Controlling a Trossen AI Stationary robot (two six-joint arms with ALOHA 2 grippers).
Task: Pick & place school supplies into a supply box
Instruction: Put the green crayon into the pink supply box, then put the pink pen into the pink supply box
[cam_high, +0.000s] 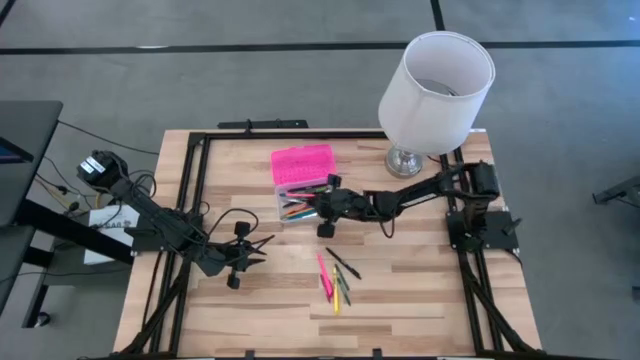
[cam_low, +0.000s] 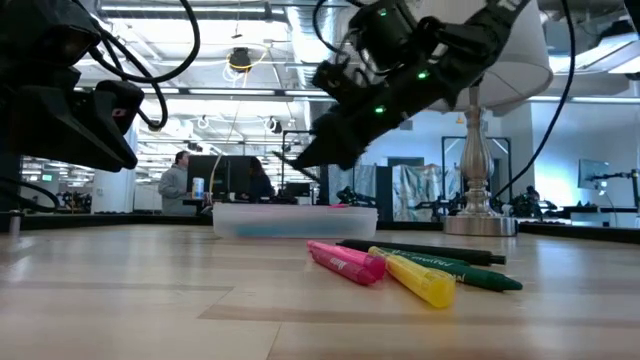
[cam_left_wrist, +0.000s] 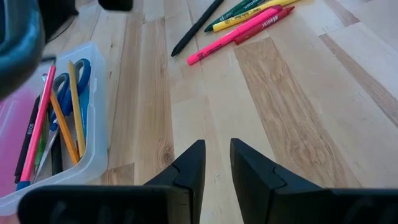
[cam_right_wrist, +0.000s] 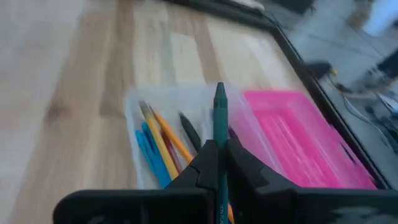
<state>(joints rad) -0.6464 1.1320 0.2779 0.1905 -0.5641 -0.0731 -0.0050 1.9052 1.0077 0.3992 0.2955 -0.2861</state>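
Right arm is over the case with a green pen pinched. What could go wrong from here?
1. The right gripper holds the thin dark-green pen near one end; released while tilted, it may catch the rim of the clear plastic case base and roll out.
2. The base already holds pencils and blue-handled scissors, so the pen may lie across them.
3. The hot-pink textured lid lies right beside the base; the pen might land on it.

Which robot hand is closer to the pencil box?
The right gripper: it hangs over the pencil box, holding a green pencil. The left gripper sits off beside it, empty.
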